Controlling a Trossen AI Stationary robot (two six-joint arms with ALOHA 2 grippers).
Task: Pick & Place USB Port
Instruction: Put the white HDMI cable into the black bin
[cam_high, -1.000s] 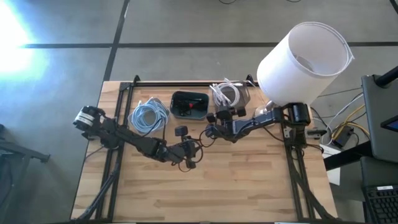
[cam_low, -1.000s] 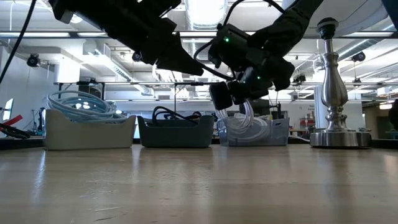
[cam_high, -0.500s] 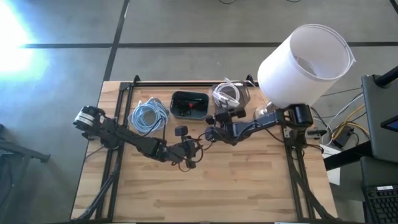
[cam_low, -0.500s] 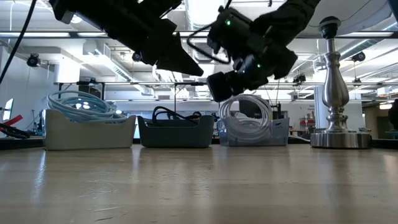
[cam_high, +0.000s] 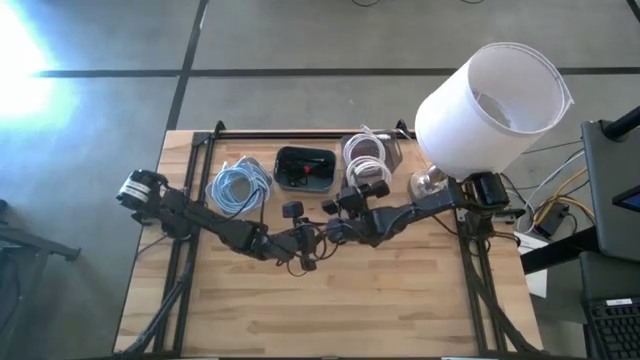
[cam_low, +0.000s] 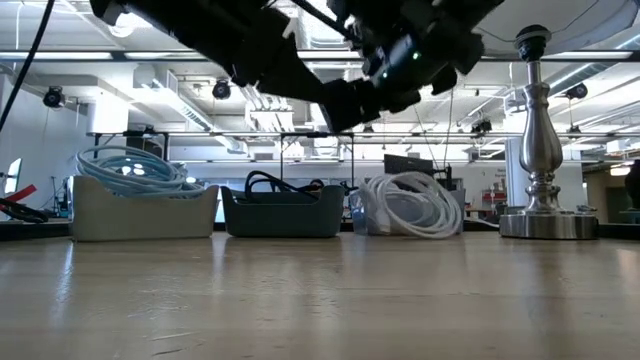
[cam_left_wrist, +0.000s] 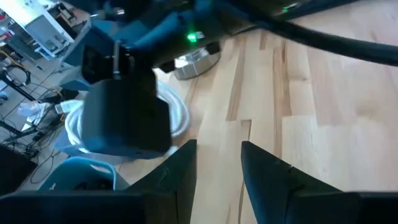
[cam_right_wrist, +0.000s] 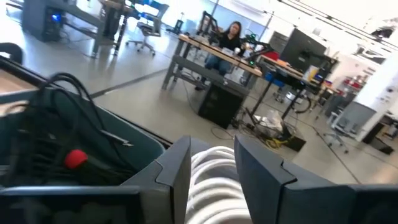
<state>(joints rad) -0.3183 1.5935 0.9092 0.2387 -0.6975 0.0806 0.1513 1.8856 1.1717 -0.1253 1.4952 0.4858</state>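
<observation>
No USB port can be picked out. Three bins stand along the far edge: a tan one with a light blue cable coil (cam_high: 238, 187), a dark bin (cam_high: 305, 170) with black cables and a red piece (cam_right_wrist: 76, 158), and a clear one with a white cable coil (cam_high: 365, 152). My right gripper (cam_high: 348, 203) (cam_right_wrist: 211, 165) hovers open just near of the white coil (cam_right_wrist: 214, 180), pointing toward the far edge. My left gripper (cam_high: 322, 238) (cam_left_wrist: 217, 165) hovers open above mid-table, close beside the right wrist (cam_left_wrist: 124, 118).
A lamp stands at the far right: its white shade (cam_high: 490, 100) overhangs that corner and its metal base (cam_low: 540, 220) sits on the wood. The white coil (cam_low: 410, 205) leans out over its bin. Bare wood (cam_high: 330, 310) fills the near half. A person sits at a desk beyond (cam_right_wrist: 233, 31).
My right gripper has risen and drawn back from the white-cable bin toward the near-left, closer to my left gripper. The white cable, which stood drawn up under the gripper a second ago, has dropped back into a round coil that leans over its bin.
</observation>
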